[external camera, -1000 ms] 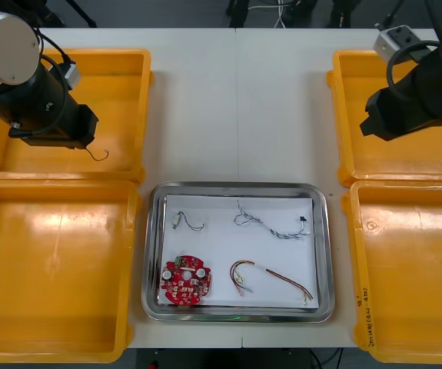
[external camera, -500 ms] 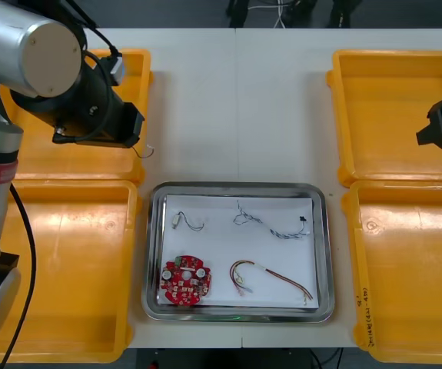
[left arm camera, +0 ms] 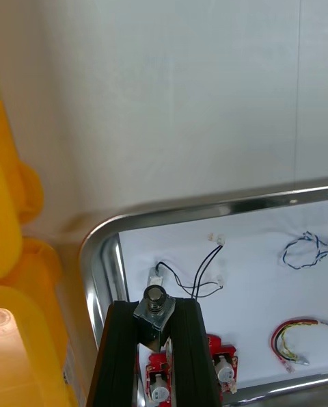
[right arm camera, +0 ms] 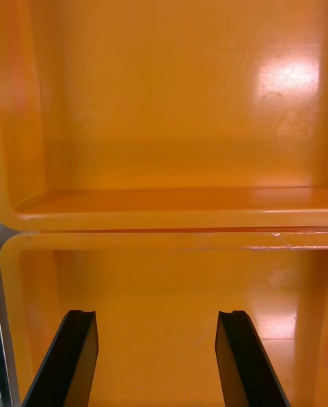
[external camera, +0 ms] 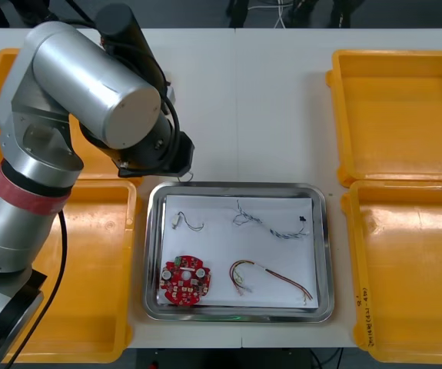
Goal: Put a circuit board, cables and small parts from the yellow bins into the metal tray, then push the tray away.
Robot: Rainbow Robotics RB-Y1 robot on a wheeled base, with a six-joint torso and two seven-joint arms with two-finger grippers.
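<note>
Pinching a small metal part [left arm camera: 155,306] between the jaws of the left gripper [left arm camera: 156,318], spread only by the width of that part. Hanging close by a rounded corner of the metal tray [left arm camera: 205,210], with a black cable [left arm camera: 195,280] just beyond the fingertips on the white inside.

In the front view, placed left of centre, at the upper left corner of the tray, with the grey left arm [external camera: 90,84] coming in from the lower left of the frame over the yellow bins [external camera: 67,231] on that side.

Inside the tray, all lying flat and apart from each other: the black cable at upper left, a twisted blue and white cable [external camera: 273,223] at upper right, a round red circuit board [external camera: 185,280] at lower left, a red and yellow cable [external camera: 270,278] at lower right.

Jaws of the right gripper [right arm camera: 160,342] spread wide, holding nothing, above the floor of one of the yellow bins on the right. In the front view, seen at the right edge of the frame at middle height, well apart from the tray.

Under everything, the light table [external camera: 244,100].
</note>
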